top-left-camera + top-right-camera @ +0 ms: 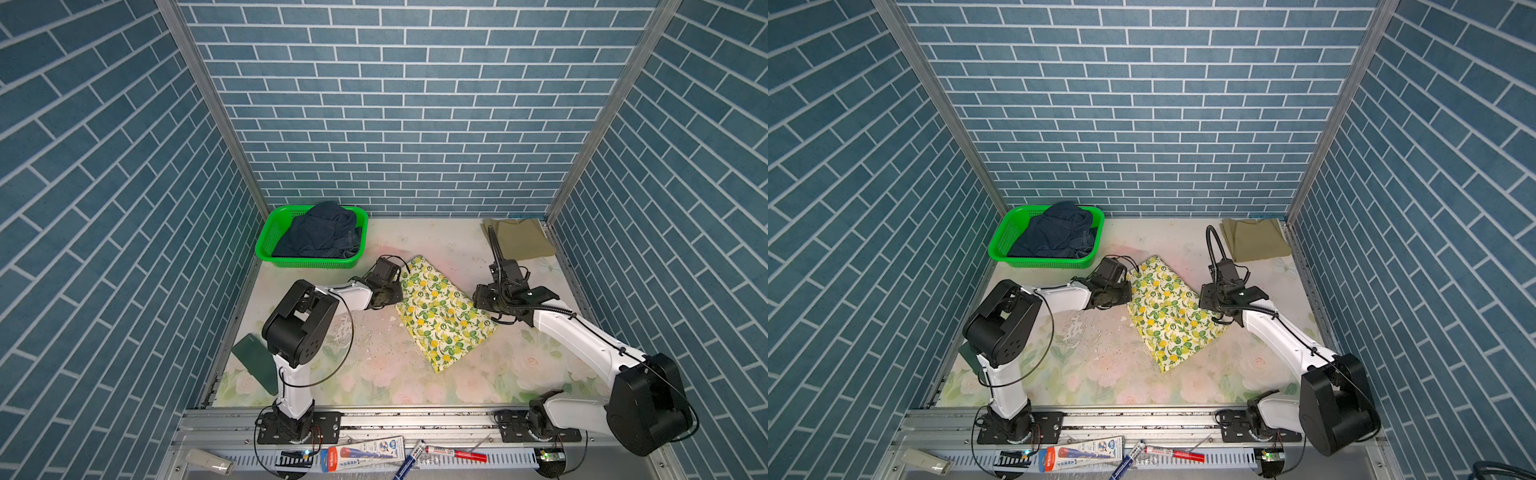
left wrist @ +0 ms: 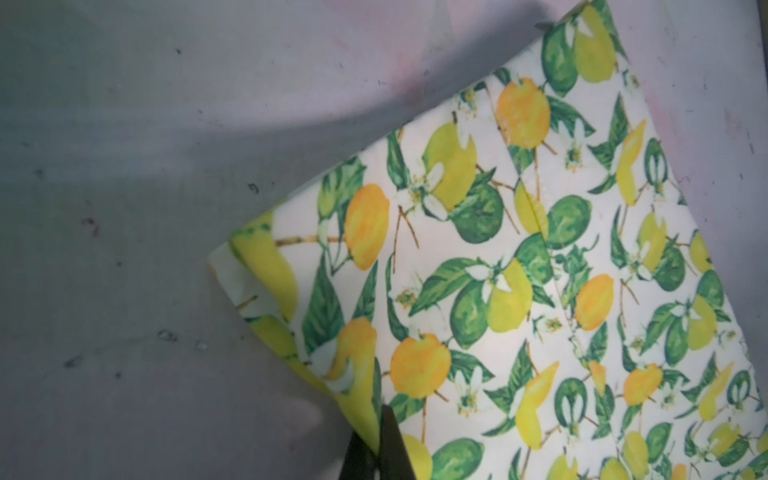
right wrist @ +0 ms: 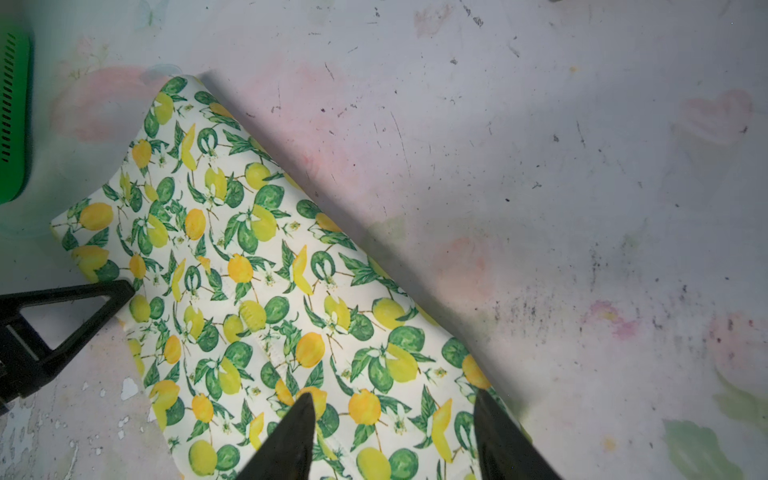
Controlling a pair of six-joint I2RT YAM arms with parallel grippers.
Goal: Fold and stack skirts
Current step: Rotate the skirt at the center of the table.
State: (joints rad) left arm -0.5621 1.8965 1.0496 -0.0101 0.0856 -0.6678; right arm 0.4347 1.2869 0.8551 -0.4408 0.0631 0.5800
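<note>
The left gripper is pinching the left edge of the lemon skirt, jaws together on the cloth. The right gripper is spreading its jaws apart over the skirt's right edge. The skirt is lying mid-table.

Left pincer seemingly clamped tight, right pincer parted

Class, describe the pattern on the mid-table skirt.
Lemon-print skirt: yellow lemons, green leaves on cream; clearest in left wrist view.
</note>
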